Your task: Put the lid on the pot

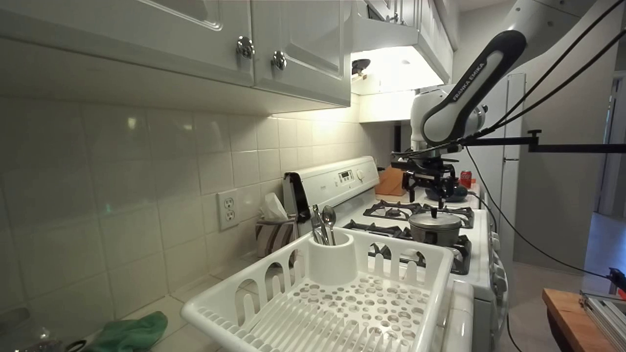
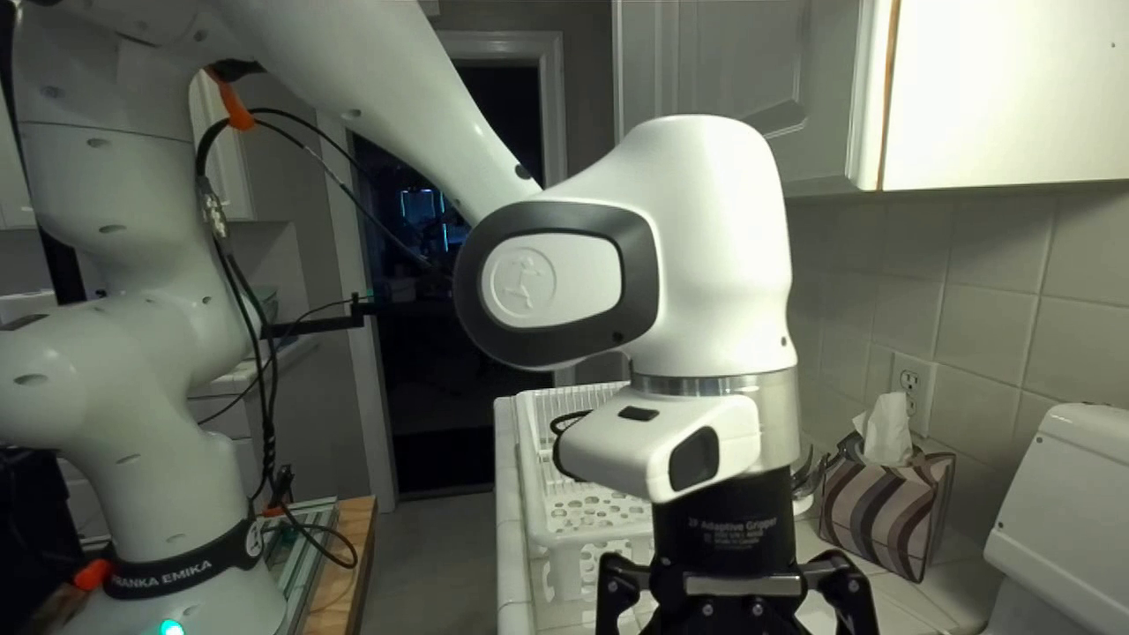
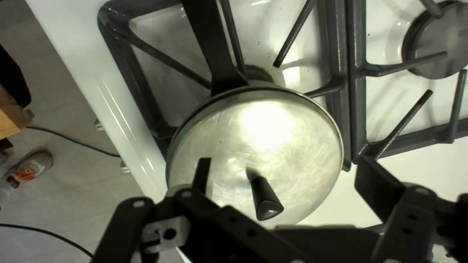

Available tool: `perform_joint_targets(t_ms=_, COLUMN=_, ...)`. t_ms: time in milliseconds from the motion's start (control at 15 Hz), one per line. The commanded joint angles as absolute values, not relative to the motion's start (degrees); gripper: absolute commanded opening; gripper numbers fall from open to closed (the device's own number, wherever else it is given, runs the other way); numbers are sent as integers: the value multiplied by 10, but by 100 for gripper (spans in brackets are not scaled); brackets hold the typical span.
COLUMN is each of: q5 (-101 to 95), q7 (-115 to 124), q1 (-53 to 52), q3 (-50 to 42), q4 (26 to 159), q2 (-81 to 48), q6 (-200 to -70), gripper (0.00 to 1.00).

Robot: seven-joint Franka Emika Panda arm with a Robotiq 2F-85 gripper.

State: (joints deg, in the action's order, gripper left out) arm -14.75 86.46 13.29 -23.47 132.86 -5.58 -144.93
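The silvery-grey domed lid lies level on the small metal pot on a stove grate. The lid fills the middle of the wrist view, and its tall black knob points up. The pot's black handle runs out to the upper left there; the lid hides the rest of the pot. My gripper is open and empty above the lid. In the wrist view the fingers are wide apart, with the knob between them but touching neither. Lid and pot are out of view in an exterior view where the fingertips are cut off.
Black burner grates surround the pot. A white dish rack with cutlery stands beside the stove, and a striped tissue box near the wall. A red can and an orange-brown board are behind the stove. A range hood hangs above.
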Motion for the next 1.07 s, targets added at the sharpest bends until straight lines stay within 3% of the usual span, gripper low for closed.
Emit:
perform_joint_targets(t_ms=0, q5=-156, q7=793, q1=144, q3=-221, q4=1355, q2=-2, q6=-1431, gripper=100)
perform_joint_targets(t_ms=1000, q5=-217, q7=467, q1=136, q3=-116, q4=1382, q2=116, q6=-1337, gripper=100)
